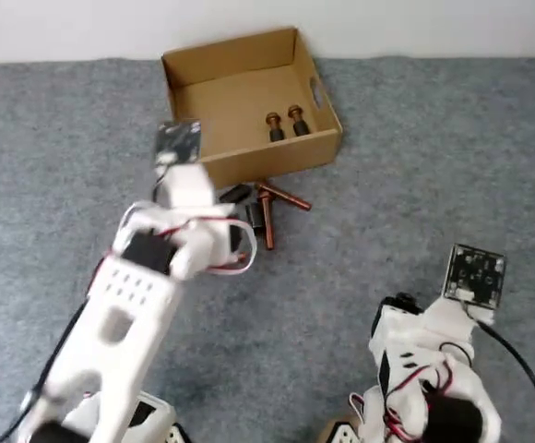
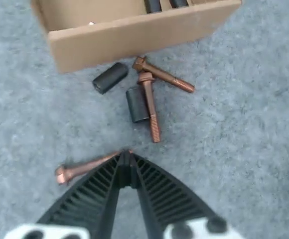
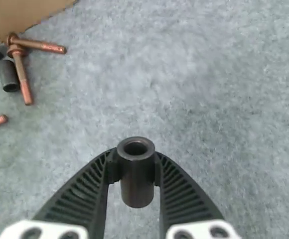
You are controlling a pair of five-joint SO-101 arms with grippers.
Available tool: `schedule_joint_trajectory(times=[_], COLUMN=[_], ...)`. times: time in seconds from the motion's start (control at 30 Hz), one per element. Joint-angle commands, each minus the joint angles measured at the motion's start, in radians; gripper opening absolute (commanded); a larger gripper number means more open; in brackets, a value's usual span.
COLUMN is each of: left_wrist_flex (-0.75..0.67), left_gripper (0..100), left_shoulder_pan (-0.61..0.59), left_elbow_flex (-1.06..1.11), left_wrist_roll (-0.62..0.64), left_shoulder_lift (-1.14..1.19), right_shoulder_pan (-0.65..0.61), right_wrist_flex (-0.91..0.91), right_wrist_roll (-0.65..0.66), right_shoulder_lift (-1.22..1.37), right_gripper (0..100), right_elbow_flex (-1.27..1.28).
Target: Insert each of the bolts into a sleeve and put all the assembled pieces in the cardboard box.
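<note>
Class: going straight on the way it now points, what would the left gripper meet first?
The left gripper, shut and empty, would likely meet the black sleeve beside a bolt first; depth is unclear.

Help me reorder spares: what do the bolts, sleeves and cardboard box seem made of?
The bolts look like metal, copper-toned with a slight sheen and cut threads; plated or solid, unclear. The sleeves are smooth matte black tubes: rubber, plastic or blackened metal, hard to tell. The cardboard box is plain brown cardboard, matte, with folded walls.
</note>
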Motion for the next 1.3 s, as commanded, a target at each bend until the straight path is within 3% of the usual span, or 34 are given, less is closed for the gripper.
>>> schedule_joint_trajectory(times=[0.0, 0.4, 0.97, 1.27], left_wrist_flex=[0.048, 0.172, 0.640, 0.674], left_gripper=[1, 6, 6, 6], left_shoulder_pan=[0.014, 0.023, 0.023, 0.037], left_elbow_flex=[-0.188, -0.684, -1.653, -1.900], left_wrist_roll=[0.009, 0.012, 0.012, 0.012], left_shoulder_lift=[0.166, 0.677, 1.373, 1.582], right_shoulder_pan=[0.007, 0.004, 0.002, 0.002], right_wrist_flex=[-0.027, -0.033, -0.033, -0.033], right_wrist_roll=[-0.008, -0.008, -0.006, -0.006], right_shoulder_lift=[-0.039, -0.082, -0.082, -0.082], right_gripper=[0.8, 0.8, 0.8, 0.8], right_elbow_flex=[0.000, 0.037, 0.040, 0.040])
